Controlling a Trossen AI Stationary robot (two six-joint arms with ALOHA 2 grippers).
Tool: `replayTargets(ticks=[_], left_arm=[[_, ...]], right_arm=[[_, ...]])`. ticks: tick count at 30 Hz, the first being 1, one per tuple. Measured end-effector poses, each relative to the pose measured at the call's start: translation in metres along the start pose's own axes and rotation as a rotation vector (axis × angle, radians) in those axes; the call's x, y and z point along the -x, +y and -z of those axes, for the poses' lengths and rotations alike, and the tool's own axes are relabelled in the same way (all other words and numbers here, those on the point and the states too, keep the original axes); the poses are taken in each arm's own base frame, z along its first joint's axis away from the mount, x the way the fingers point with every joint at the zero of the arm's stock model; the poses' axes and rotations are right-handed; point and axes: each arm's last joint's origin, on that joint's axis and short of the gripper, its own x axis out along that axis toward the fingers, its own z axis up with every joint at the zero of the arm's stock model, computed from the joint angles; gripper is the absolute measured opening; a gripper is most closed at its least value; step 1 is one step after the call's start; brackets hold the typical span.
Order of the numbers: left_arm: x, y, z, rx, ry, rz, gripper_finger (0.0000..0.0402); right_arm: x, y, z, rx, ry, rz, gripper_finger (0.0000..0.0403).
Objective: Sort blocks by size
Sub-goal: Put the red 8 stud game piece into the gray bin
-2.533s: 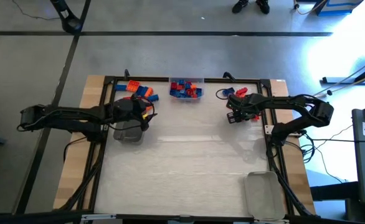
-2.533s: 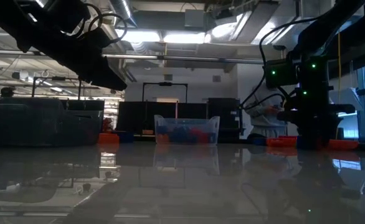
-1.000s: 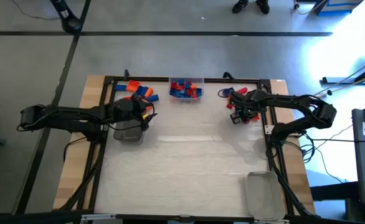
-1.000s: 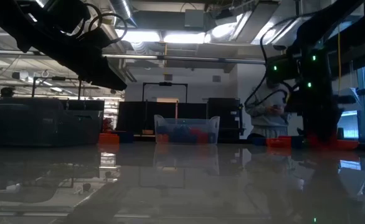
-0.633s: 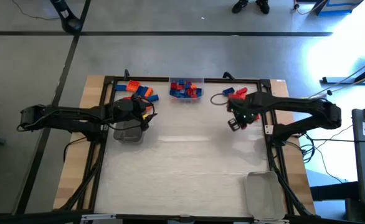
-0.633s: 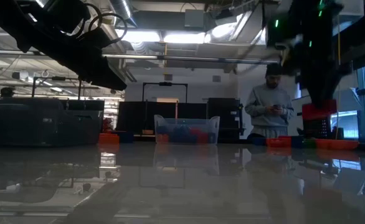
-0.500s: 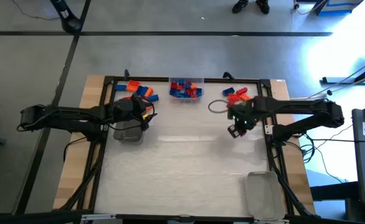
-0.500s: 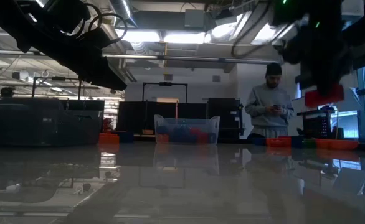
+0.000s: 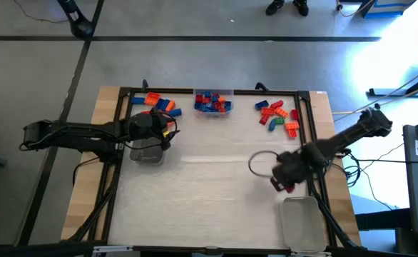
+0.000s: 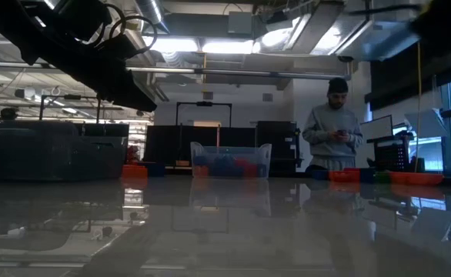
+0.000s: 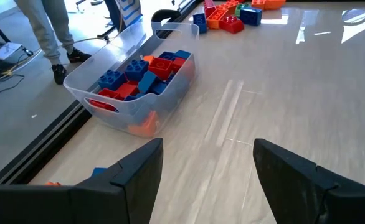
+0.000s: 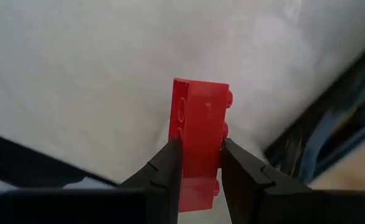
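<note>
Pale table (image 9: 209, 193); right gripper (image 9: 283, 183) clamps 1 red brick (image 12: 198, 134).

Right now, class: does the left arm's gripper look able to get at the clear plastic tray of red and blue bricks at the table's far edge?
Probably yes. The left gripper is open and empty, and bare table lies between it and the clear plastic tray. The right gripper, shut on a red brick, is far off.

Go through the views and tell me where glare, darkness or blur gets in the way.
High view: harsh bright patch on the floor at upper right; the right gripper is smeared. Low view: dim and backlit, the tabletop mirrors the ceiling lights. Right wrist view: the red block is sharp, the surface behind it soft. Left wrist view: glare streaks beside the clear tray.
</note>
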Motion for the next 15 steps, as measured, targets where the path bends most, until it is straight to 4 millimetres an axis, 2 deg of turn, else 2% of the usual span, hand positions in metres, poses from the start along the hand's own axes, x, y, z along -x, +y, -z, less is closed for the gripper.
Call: replayTargets(ticks=[8, 15], left_arm=[[0.0, 0.0, 0.0, 0.003, -0.001, 0.0, 0.0235], [0.0, 0.0, -0.001, 0.005, -0.009, 0.0, 0.0235]], right_arm=[[-0.015, -0.004, 0.059, -0.093, 0.057, 0.029, 0.0092], [-0.029, -0.008, 0.087, -0.096, 0.063, 0.089, 0.0092]])
